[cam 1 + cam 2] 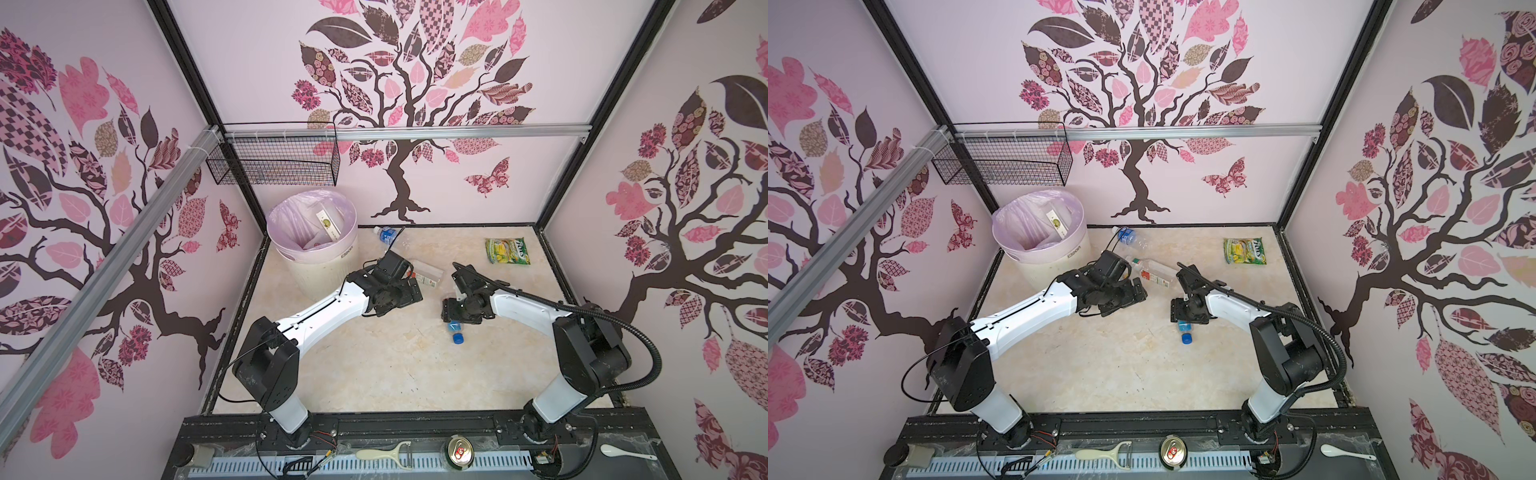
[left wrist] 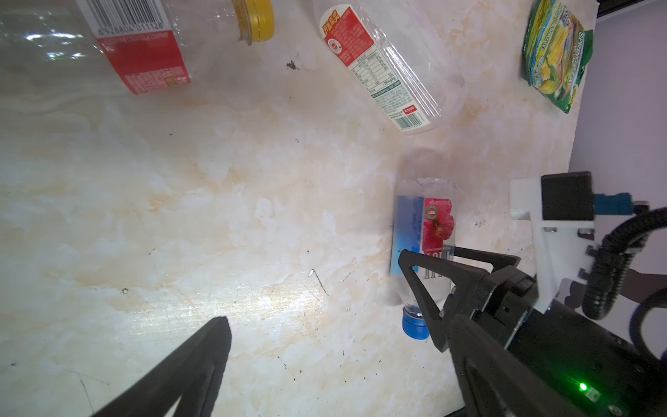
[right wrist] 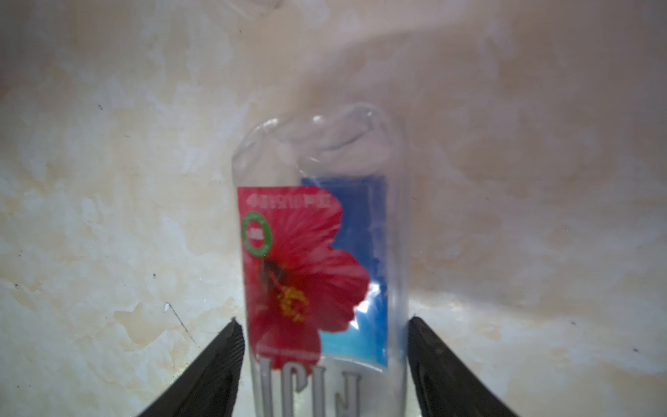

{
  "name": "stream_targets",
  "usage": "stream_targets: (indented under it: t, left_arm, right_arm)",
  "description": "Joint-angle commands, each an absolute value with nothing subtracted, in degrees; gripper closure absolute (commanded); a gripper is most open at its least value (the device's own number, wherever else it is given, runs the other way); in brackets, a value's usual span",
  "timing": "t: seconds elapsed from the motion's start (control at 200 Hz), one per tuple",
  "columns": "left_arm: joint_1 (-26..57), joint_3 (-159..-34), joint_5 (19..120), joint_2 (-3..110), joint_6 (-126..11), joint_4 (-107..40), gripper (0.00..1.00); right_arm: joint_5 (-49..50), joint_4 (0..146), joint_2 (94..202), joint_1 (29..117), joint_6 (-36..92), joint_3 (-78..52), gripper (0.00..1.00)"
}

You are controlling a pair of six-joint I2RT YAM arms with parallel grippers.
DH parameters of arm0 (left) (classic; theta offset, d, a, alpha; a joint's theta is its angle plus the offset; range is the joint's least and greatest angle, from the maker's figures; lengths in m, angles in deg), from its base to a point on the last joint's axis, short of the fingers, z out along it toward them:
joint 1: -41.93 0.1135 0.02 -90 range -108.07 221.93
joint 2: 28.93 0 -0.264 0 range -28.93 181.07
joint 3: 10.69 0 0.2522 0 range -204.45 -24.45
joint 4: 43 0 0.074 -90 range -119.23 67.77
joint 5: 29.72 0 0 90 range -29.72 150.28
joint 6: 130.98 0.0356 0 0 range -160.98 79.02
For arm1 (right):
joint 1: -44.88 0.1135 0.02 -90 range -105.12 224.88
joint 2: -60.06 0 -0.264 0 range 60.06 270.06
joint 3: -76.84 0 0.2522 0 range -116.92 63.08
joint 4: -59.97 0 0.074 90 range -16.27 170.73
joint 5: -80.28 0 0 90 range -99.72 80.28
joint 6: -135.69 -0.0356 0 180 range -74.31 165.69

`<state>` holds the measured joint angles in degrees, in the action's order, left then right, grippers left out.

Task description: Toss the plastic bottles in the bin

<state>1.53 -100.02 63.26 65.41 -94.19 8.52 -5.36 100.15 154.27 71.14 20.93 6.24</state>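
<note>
A clear bottle with a red-flower and blue label and a blue cap lies on the marble tabletop. My right gripper is open and straddles its body, with a fingertip close on each side. My left gripper is wide open above bare table and holds nothing. Other bottles lie further back: one with a red-and-white label, one with a yellow cap, one with a blue label. The bin stands at the back left.
A green-yellow snack packet lies at the back right. A black wire basket hangs on the back wall above the bin. On the front rail lie a peeler, a metal can and a white spoon.
</note>
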Motion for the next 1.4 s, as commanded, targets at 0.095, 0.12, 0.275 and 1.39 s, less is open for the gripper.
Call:
stream_targets:
  t: [0.095, 0.12, 0.275, 1.39]
  left_arm:
    - [1.46, -100.51, 60.83, 66.16, -95.12, 6.52, 0.02]
    - [1.44, -101.08, 60.81, 66.57, -94.99, 6.49, 0.02]
    - [1.47, -104.17, 62.65, 69.42, -94.39, 7.01, 0.02]
    - [1.74, -99.16, 62.52, 64.35, -94.59, 8.37, 0.02]
  right_arm:
    - [-6.79, 106.06, 151.94, 71.34, 22.94, 1.76, 0.15]
    - [-6.89, 106.40, 151.54, 71.30, 22.92, 1.51, 0.14]
    - [-9.81, 108.74, 149.16, 71.13, 23.10, 1.40, 0.09]
    - [-6.80, 101.75, 147.74, 76.57, 20.31, 12.33, 0.43]
